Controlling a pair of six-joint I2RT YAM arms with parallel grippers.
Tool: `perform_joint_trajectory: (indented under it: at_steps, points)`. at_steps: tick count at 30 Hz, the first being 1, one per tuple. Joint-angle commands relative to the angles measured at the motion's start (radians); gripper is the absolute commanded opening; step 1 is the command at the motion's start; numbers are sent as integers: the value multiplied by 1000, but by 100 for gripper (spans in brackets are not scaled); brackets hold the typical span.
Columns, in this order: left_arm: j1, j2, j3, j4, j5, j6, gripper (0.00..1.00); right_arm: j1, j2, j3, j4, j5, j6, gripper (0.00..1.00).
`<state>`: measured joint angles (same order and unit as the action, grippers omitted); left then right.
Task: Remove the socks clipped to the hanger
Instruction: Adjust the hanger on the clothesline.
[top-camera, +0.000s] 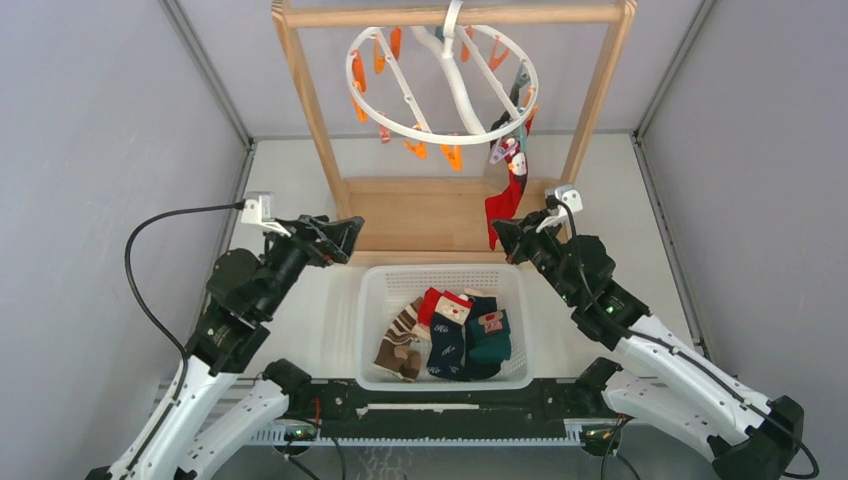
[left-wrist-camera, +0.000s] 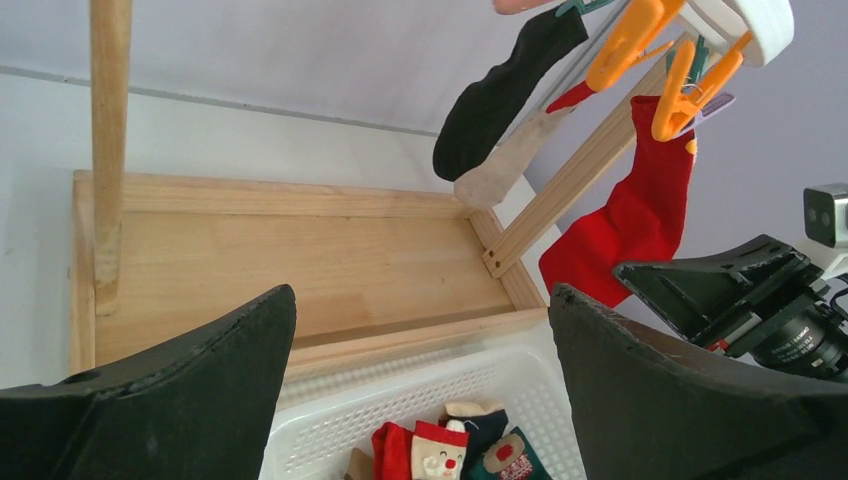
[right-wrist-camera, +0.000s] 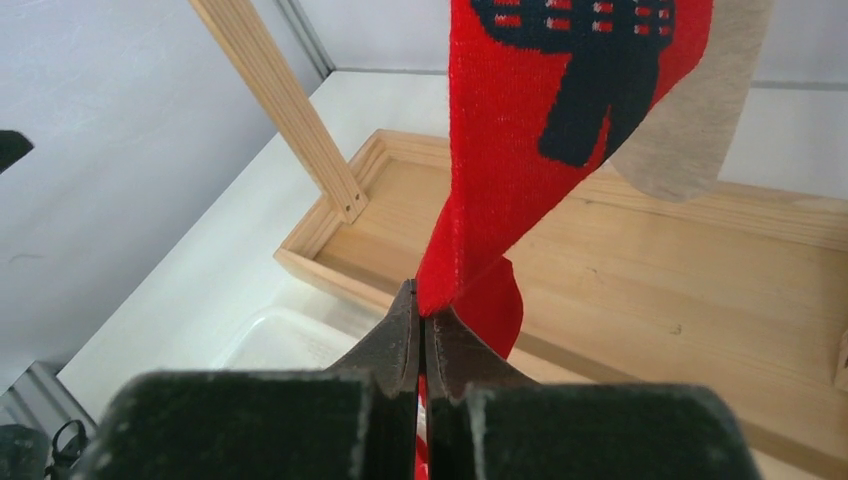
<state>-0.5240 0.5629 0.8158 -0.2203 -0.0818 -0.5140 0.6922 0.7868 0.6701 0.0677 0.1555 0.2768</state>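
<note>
The white ring hanger (top-camera: 440, 85) hangs from the wooden rack's top bar, with orange clips (top-camera: 452, 155) around it. A red sock (top-camera: 508, 200) with a Christmas figure hangs from a clip at the ring's right side. My right gripper (top-camera: 503, 232) is shut on its lower end; in the right wrist view the jaws (right-wrist-camera: 425, 305) pinch the red sock (right-wrist-camera: 520, 150). A black sock (left-wrist-camera: 500, 95) is clipped beside the red sock (left-wrist-camera: 630, 225). My left gripper (left-wrist-camera: 420, 292) stands wide open and holds nothing, left of the basket's far edge (top-camera: 345, 235).
A white mesh basket (top-camera: 375, 290) sits between the arms, holding several socks (top-camera: 450, 335). The wooden rack's base tray (top-camera: 420, 215) lies just behind it, with uprights (top-camera: 310, 110) at either side. Grey walls close in left and right.
</note>
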Motion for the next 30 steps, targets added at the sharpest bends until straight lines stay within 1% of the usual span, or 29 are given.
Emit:
perform_joint_trajectory:
  at_steps: [1,8,15,30]
  points:
    - [-26,12,36,58,-29,18,100,66,-34,3,-5,63,-17,0]
    - [-57,33,43,69,-47,21,100,200,-57,3,-6,133,-17,0]
    - [-80,52,49,80,-60,22,100,352,-27,3,31,211,-29,0]
    - [-91,61,70,81,-68,29,100,565,77,43,103,295,-57,0]
